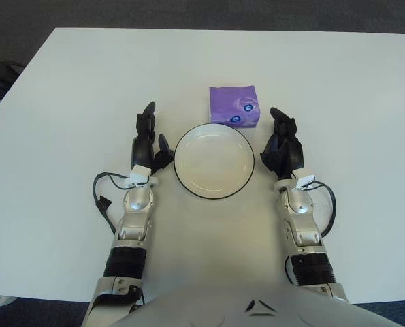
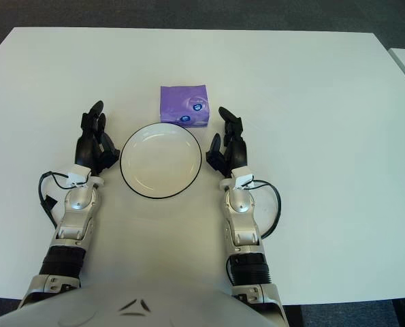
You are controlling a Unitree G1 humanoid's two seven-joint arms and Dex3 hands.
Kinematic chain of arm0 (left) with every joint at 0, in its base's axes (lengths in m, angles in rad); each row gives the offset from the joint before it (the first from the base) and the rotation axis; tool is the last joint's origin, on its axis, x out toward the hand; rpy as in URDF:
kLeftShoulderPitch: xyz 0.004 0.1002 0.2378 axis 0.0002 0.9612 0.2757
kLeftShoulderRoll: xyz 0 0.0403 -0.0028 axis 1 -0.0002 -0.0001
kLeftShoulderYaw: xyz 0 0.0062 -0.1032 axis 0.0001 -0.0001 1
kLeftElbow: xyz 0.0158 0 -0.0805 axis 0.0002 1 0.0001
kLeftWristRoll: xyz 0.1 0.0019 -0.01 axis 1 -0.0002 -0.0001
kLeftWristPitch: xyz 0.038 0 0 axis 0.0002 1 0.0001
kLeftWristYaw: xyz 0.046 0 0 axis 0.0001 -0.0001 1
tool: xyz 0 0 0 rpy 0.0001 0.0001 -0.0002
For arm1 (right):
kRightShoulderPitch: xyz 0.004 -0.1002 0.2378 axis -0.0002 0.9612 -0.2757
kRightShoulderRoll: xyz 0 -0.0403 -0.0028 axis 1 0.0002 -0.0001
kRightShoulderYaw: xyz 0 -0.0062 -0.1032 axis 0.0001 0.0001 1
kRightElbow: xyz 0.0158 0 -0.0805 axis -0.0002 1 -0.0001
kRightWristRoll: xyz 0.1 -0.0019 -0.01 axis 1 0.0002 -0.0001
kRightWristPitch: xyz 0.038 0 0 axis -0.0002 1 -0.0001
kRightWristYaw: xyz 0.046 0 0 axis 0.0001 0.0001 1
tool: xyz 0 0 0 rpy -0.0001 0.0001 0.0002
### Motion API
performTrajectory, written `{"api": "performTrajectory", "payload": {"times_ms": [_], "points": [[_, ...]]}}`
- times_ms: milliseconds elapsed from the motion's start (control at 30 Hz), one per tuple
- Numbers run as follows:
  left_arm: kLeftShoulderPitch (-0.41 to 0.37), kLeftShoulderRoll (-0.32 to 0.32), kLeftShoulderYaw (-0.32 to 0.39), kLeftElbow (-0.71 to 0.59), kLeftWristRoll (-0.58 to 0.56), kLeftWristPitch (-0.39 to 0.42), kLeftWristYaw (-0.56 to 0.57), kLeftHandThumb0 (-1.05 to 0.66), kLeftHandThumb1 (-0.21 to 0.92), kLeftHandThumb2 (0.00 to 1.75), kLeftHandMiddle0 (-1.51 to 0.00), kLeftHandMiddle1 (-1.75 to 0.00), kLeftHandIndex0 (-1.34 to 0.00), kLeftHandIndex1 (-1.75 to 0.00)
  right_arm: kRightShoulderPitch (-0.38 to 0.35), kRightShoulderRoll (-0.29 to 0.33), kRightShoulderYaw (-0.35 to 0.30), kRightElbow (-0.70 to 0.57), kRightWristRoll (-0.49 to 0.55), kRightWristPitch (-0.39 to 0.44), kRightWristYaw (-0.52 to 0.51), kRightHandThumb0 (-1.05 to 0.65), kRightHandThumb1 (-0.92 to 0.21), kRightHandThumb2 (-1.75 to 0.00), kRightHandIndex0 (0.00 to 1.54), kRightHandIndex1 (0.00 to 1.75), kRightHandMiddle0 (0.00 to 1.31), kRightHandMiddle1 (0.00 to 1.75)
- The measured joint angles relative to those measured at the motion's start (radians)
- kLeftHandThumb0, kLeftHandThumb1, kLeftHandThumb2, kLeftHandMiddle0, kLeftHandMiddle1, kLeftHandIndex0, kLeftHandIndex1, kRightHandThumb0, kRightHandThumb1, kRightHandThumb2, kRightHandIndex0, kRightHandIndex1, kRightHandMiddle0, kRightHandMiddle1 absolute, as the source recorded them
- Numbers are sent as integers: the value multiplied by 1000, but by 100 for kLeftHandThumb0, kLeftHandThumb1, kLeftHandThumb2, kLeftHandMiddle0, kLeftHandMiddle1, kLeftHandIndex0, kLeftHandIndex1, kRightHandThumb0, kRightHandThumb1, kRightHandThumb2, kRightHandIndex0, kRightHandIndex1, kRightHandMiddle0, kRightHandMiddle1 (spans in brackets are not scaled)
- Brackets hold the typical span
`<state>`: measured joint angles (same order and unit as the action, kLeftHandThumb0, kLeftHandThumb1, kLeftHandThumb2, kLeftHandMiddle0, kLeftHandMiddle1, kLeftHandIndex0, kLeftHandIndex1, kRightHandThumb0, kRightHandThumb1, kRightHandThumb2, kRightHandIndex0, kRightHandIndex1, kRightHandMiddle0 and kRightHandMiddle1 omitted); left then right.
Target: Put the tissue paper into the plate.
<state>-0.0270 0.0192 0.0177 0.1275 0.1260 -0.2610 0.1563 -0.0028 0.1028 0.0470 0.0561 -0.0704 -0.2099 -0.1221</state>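
**Fingers of both hands empty, plate between them, tissue pack waiting behind**

Fingers on both robot hands were loosely extended and held nothing. The scene was a white table (image 1: pixel 66 82) seen from above, from the robot's head, with its two arms reaching forward from the bottom edge.

Furthest left, the left hand (image 1: pixel 148 143) showed just beside the left rim of the plate. Its dark fingers (image 1: pixel 145 122) pointed away from the robot, relaxed and slightly spread, with nothing in them. Whether the hand touched the table could not be told.

At the centre sat the plate (image 1: pixel 188 180), round and white with a thin dark rim, with nothing in it. It lay directly in front of the robot, between the two hands, probably so that either could reach it.

Just behind the plate and a little to its right lay the tissue paper (image 1: pixel 233 104), a small square purple pack, flat on the table, its near edge almost meeting the plate's far rim. It was not yet in the plate.

Furthest right, the right hand (image 1: pixel 282 146) showed just beside the plate's right rim, its fingers (image 1: pixel 282 121) also open and empty, their tips close to the pack's near right corner.

By this layout the task had not begun. The right hand looked better placed to grasp, being nearest the pack; a short reach forward and inward would likely suffice, then a small carry back over the plate.
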Motion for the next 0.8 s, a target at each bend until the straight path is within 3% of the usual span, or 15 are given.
{"api": "performTrajectory", "payload": {"times_ms": [800], "points": [[0, -5, -4, 1, 2, 0, 2, -85, 92, 101, -19, -1, 0, -49, 21, -16, -1, -28, -3, 10, 0, -59, -92, -98, 32, 1, 0, 66]]}}
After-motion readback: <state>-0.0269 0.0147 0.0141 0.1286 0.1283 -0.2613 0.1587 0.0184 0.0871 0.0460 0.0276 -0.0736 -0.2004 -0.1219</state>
